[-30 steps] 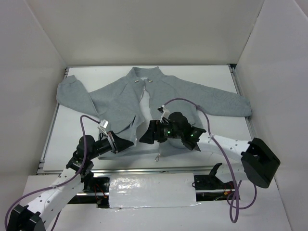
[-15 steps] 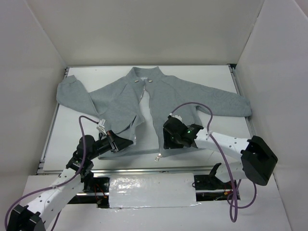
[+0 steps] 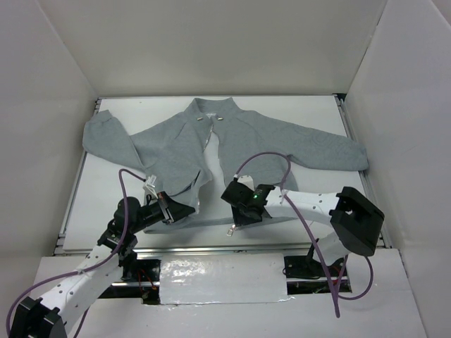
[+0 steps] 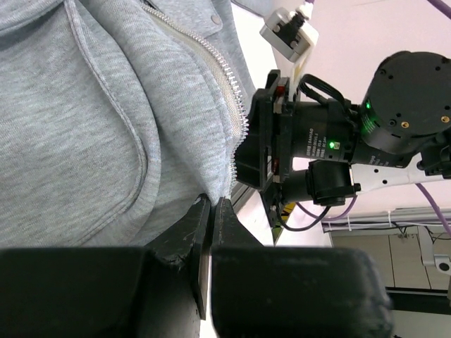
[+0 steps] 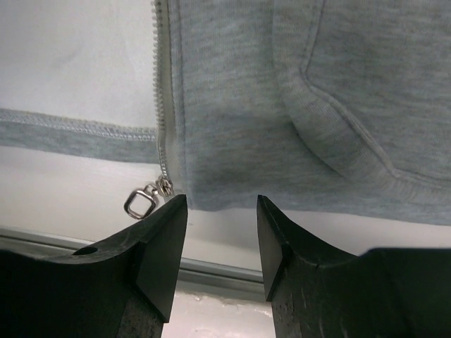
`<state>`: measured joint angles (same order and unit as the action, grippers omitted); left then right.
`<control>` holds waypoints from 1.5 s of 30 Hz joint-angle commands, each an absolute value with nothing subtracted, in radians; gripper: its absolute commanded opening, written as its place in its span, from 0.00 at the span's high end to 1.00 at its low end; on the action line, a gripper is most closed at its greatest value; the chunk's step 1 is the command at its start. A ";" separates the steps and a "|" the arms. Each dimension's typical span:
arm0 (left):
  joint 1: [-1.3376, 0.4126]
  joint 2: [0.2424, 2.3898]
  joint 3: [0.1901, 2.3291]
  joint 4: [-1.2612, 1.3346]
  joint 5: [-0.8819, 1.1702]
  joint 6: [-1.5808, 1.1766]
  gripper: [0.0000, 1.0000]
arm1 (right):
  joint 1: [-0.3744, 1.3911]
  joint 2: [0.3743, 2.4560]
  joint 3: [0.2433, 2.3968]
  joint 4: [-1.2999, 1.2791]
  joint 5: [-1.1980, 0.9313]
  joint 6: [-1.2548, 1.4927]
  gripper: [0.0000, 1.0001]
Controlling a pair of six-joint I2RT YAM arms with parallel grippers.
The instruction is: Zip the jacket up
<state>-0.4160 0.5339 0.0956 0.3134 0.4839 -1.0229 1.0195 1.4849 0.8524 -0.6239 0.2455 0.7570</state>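
Grey fleece, soft and limp, makes up the small light-grey fleece jacket (image 3: 169,144). It lies flat across the white counter (image 3: 317,113), with its collar toward the top of the overhead frame, its sleeves spread left and right, and its front parted in a narrow wedge at the centre. Just left of that wedge, the left gripper (image 3: 184,209) sits at the bottom hem. In its wrist view the jaws are pressed together and appear to pinch the hem edge right below the pale zipper teeth (image 4: 227,91). The right gripper (image 5: 222,211) hangs over the bottom corner of the other front panel with its jaws spread and holding nothing. The square metal pull (image 5: 141,203) lies loose on the counter at the lower left of that wrist view, just outside the gap. The cloth is probably very light and without stiffness, so it is likely to bunch and slide on the smooth counter unless the hem is pinned taut. The pull is small, hard and free to swing, and so probably slippery. The best hold seems to be flat across its tab, with the hem below it anchored while the two zipper halves are brought together.
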 commanded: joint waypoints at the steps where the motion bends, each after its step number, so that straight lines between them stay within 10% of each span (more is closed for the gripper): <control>1: -0.422 0.531 0.124 0.344 0.514 -0.996 1.00 | 1.023 1.515 0.905 -0.632 0.288 0.759 0.49; 21: -0.422 0.531 0.123 0.321 0.522 -0.971 1.00 | 1.045 1.595 0.900 -0.580 0.241 0.750 0.51; 30: -0.422 0.538 0.130 0.311 0.515 -0.962 1.00 | 1.052 1.608 0.879 -0.565 0.235 0.755 0.67; 36: -0.422 0.548 0.124 0.322 0.520 -0.963 1.00 | 1.055 1.597 0.874 -0.566 0.236 0.764 1.00; 45: -0.422 0.558 0.123 0.380 0.517 -0.979 1.00 | 1.063 1.398 0.884 -0.513 0.206 0.824 1.00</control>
<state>-0.4168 0.5549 0.0956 0.2890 0.4961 -0.9936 1.0496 1.5135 0.8726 -0.5869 0.2264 0.7696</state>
